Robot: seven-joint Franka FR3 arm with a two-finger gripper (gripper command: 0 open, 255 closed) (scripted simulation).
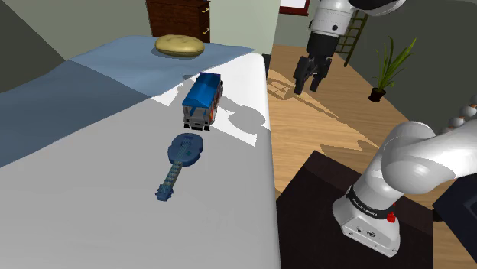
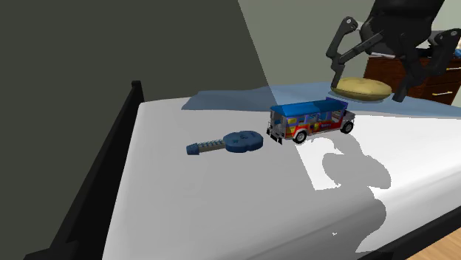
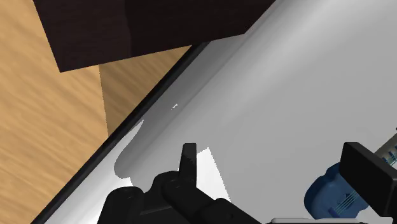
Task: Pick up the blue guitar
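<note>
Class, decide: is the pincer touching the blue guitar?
Apart. The shoulder view shows the pincer raised in the air, a wide gap from the blue guitar lying on the bed.

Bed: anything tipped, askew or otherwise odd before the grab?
Nothing stands out. The blue guitar lies flat on the bed, the toy bus sits upright on its wheels beside it, and the open claw hangs apart from both.

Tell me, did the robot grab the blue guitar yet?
Not yet. Nothing is done: the blue guitar lies flat on the bed beside the toy bus. Right now the gripper hangs open in the air, apart from the guitar, holding nothing. Left to do: move over the guitar, go down, squeeze it, and lift.
</note>
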